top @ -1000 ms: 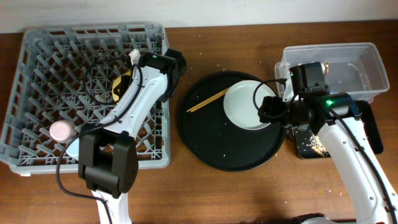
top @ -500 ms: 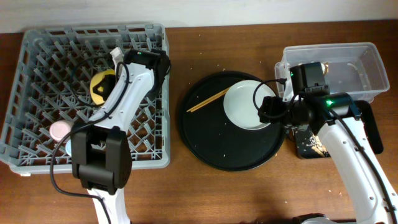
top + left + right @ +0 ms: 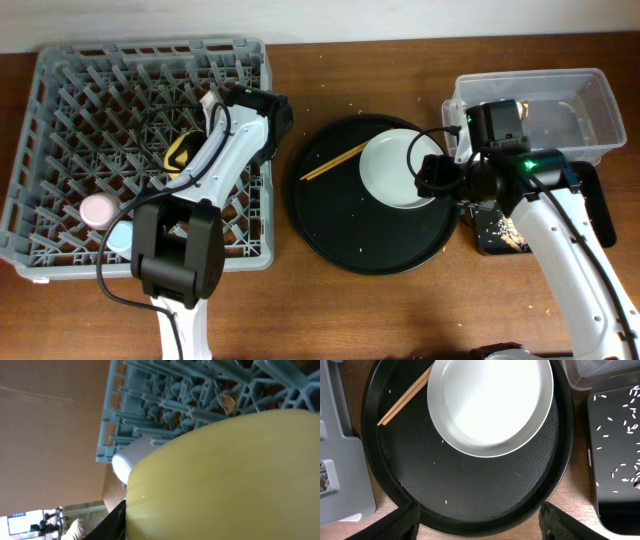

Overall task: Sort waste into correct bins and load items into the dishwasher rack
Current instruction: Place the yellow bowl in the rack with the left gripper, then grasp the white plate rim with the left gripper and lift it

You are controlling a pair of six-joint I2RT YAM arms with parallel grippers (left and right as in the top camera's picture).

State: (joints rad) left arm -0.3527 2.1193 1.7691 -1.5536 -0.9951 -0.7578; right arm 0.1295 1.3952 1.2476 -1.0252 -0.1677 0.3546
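Since the yellow round bowl point(image 3: 225, 470) fills nearly the whole left wrist view, and shows in the overhead view only as a thin crescent standing on edge left of centre, the step in hand reads as seating it in the large grey plastic dishwasher rack point(image 3: 60, 90) at the upper left of the frame. The left gripper point(image 3: 207, 122) has its fingers hidden behind the bowl. With the bowl tilted right against the camera, the gripper is opening to release the rim.

To do this well, lower the bowl so its rim slides between two rows of upright pegs, not onto their tips. Lean it mouth down so it drains, and let go only once the pegs carry it. Keep it apart from the small pink cup point(image 3: 100, 209) and small blue cup point(image 3: 118, 238) at the rack's lower left corner.

The right gripper point(image 3: 480, 519), spread wide and empty, hovers above the pale round plate point(image 3: 490, 405) on the round black tray point(image 3: 485, 485), well apart from this work.
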